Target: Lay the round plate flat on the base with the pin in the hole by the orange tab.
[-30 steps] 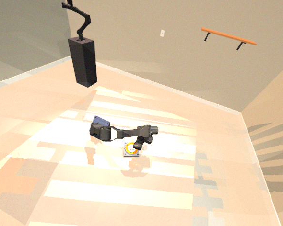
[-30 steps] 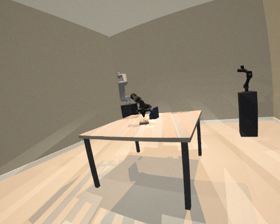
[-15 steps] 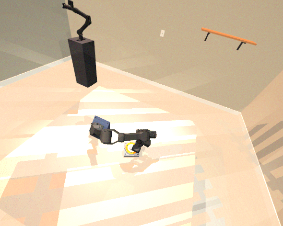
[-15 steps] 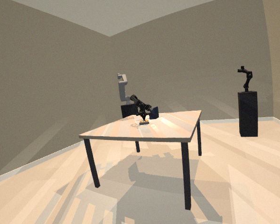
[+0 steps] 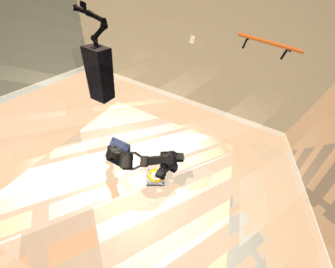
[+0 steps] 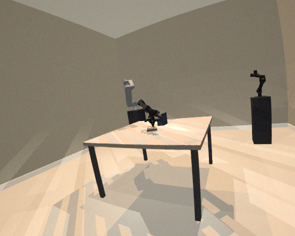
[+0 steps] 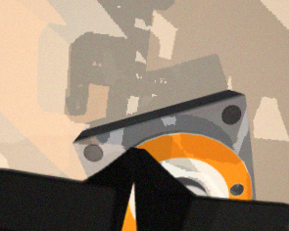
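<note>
The round plate (image 5: 150, 176) (image 7: 186, 145) shows as an orange-yellow ring with a pale middle, on the square grey base (image 5: 155, 184) (image 6: 151, 130) (image 7: 213, 106). A small round hole or dark spot (image 7: 236, 189) shows in the ring at the right in the wrist view. The grey post (image 7: 195, 186) is partly hidden behind a finger. My gripper (image 6: 152, 126) (image 7: 136, 155) is shut and empty, pointing down over the plate, its tips low at the ring. Whether they touch it cannot be told. The orange tab, the pin and the plate's tilt cannot be made out.
The base stands on the wooden table (image 6: 142, 146). The blue mounting block (image 5: 119, 145) (image 6: 163, 119) of my arm is close beside it. Another black arm on a dark pedestal (image 5: 98, 74) (image 6: 261, 119) and a grey arm (image 6: 128, 93) stand away from the table.
</note>
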Available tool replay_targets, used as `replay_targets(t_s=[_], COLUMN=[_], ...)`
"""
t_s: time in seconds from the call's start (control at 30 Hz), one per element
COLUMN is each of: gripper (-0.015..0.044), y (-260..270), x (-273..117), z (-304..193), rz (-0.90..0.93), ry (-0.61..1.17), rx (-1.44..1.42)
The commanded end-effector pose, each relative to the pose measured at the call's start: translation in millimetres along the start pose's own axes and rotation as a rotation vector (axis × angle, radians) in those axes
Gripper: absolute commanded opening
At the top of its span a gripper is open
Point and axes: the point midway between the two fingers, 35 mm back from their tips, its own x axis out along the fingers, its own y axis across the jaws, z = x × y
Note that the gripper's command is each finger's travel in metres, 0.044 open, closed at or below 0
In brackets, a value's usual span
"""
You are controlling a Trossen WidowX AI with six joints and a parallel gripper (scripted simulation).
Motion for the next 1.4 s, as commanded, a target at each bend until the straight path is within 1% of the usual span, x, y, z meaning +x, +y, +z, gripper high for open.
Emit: replay_targets(t_s=[0.0, 1.37], gripper=[0.0000, 0.0000], y=[4.8, 14.9], x=[2.0, 1.7], z=[-7.1, -35.7], rz=[0.003, 0.004], ry=[0.009, 0.010], rx=[-0.003, -0.004])
